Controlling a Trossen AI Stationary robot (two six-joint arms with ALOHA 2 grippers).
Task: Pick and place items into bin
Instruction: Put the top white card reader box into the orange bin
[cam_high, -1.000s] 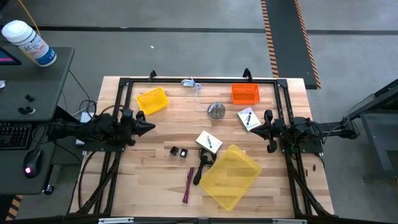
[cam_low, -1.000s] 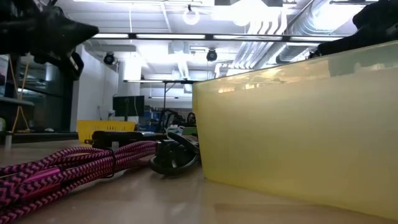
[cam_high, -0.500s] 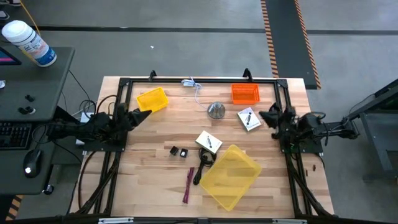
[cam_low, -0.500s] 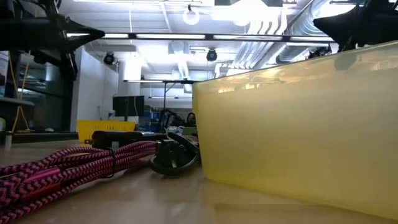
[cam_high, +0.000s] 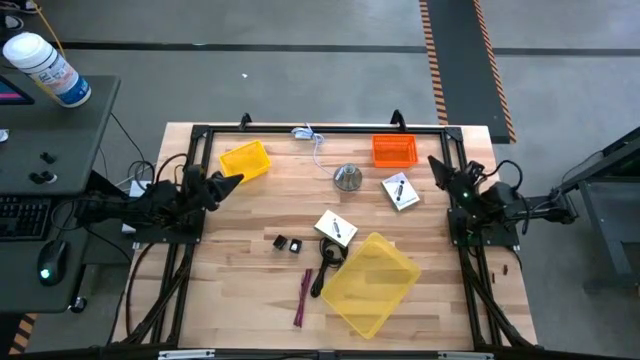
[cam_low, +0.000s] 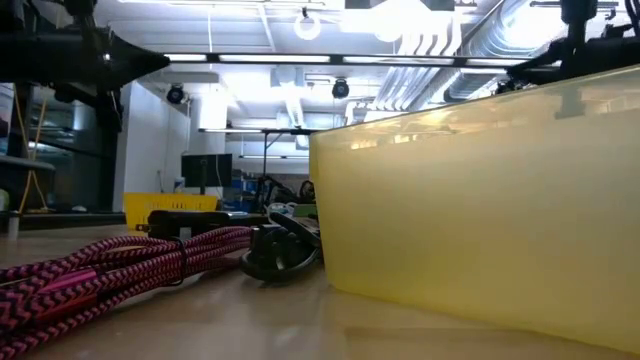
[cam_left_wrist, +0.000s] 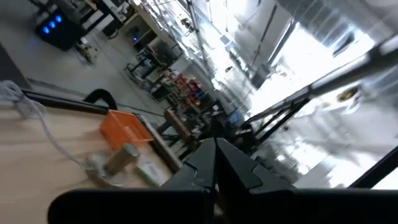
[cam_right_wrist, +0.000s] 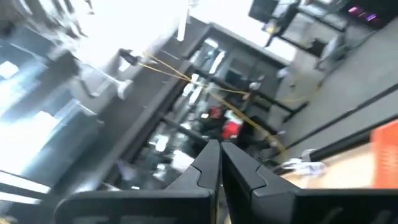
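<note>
In the high view two tiny black cubes (cam_high: 288, 243), a white card (cam_high: 336, 229), a black cable coil (cam_high: 328, 266) and a bundled maroon cord (cam_high: 303, 297) lie flat on the table beside the large yellow bin (cam_high: 371, 283). A second white card (cam_high: 399, 190) lies farther right. My left gripper (cam_high: 240, 179) hovers shut near the table's left side, pointing right. My right gripper (cam_high: 431, 159) hovers shut near the right side, pointing toward the far edge. Each wrist view shows its gripper, left (cam_left_wrist: 216, 143) and right (cam_right_wrist: 219, 144), with fingertips together and holding nothing.
A small yellow bin (cam_high: 245, 161) and an orange bin (cam_high: 394, 150) sit near the far edge, with a silver dome (cam_high: 347, 178) and a thin white-blue cord (cam_high: 310, 135) between them. A black frame (cam_high: 320, 129) borders the table. Bare wood lies between the two grippers.
My left gripper has shifted slightly toward the table's far side. My right gripper has swung toward the far edge and risen. The items on the table have stayed put.
</note>
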